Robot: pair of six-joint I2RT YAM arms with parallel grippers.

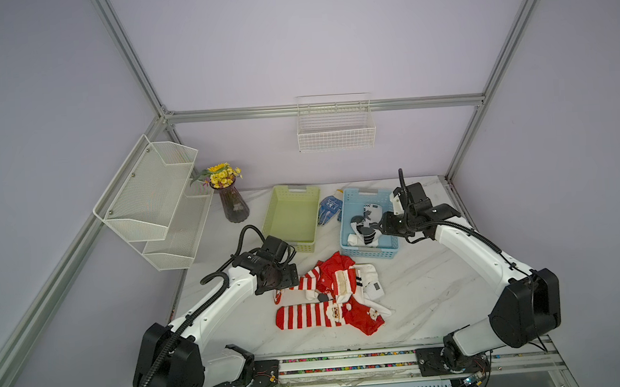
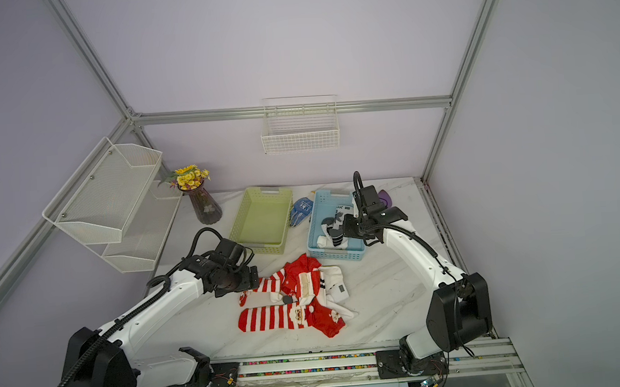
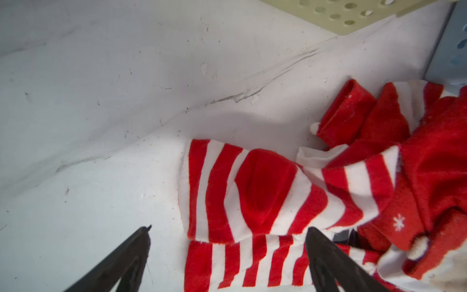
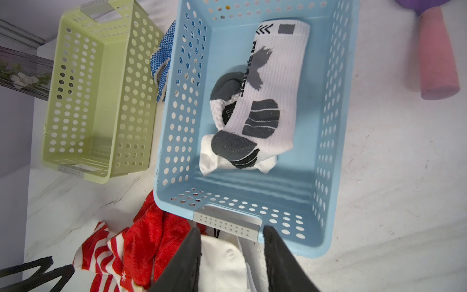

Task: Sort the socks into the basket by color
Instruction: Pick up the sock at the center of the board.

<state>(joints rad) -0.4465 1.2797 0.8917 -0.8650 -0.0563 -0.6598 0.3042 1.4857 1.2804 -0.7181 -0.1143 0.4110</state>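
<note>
A heap of red socks (image 1: 330, 303) with white stripes and Santa figures lies mid-table, with a white sock (image 1: 371, 282) mixed in. My left gripper (image 1: 291, 276) hangs low at the heap's left end. Its jaws stand wide open (image 3: 228, 228) over a striped sock (image 3: 240, 263), gripping nothing. White socks with black and grey marks (image 4: 273, 88) lie in the blue basket (image 4: 328, 101), also seen in both top views (image 1: 369, 251) (image 2: 336, 255). My right gripper (image 4: 232, 228) hovers over that basket's near rim, open and empty. The green basket (image 1: 291, 217) holds nothing.
Blue dotted gloves (image 1: 329, 208) lie between the two baskets. A vase of flowers (image 1: 233, 206) and a tilted white mesh rack (image 1: 154, 196) stand at the back left. A wire basket (image 1: 336, 130) hangs on the back wall. A purple tool with a pink handle (image 4: 437, 58) lies to the right of the blue basket.
</note>
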